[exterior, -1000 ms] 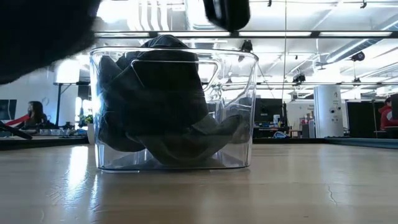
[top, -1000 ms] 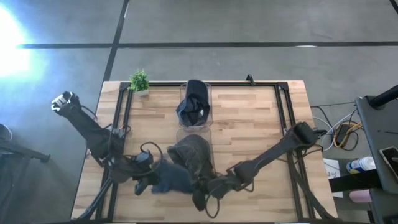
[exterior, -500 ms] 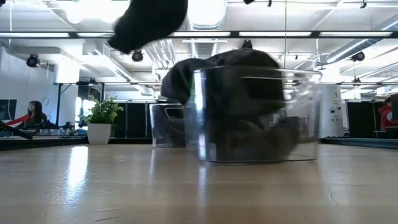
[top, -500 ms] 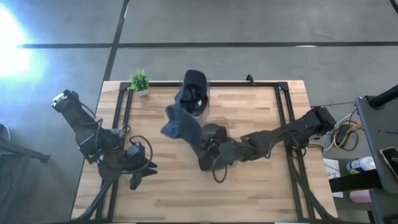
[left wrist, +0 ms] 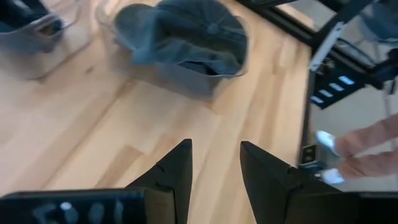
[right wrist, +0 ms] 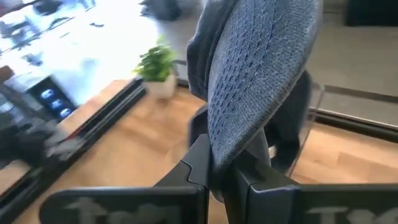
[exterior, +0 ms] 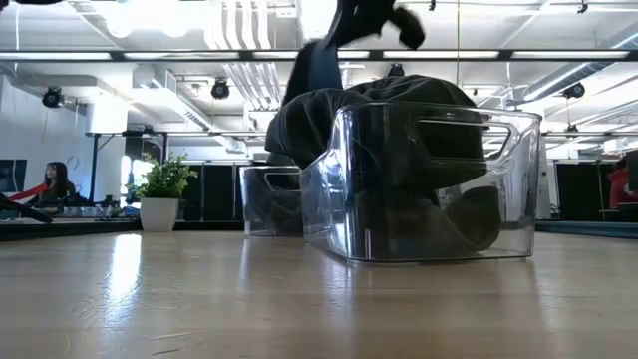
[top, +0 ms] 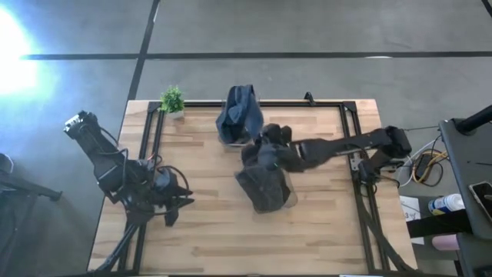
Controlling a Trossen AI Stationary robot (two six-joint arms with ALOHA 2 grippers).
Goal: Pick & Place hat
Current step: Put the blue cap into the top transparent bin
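My right gripper [top: 260, 142] is shut on a blue knitted hat [top: 239, 112] over the far clear bin [top: 231, 142] at the table's far middle. The hat also shows in the right wrist view [right wrist: 261, 74] and high in the low view [exterior: 317, 65]. A dark grey hat [top: 264, 187] lies in the near clear bin [exterior: 518, 189] at the table's middle. My left gripper [left wrist: 216, 163] is open and empty at the table's near left [top: 171, 209]. My right gripper pinches a fold of the blue hat's knit [right wrist: 219, 152] between its two fingers [right wrist: 198, 163]. The fingers come from the table's right, pointing toward the far left. The hat is lifted above the far bin; its lower end is hidden behind the near bin.
A small potted plant [top: 172, 100] stands at the far left corner. A black frame [top: 350, 131] runs along the table's far and side edges. Bare wood lies along the near edge. People show in the room beyond the table.
My right gripper has risen from the near edge and swung toward the far edge, carrying the blue hat off the table and up over the far bin. The near bin with the grey hat has slid a little toward the right. My left gripper has drawn back slightly leftward.
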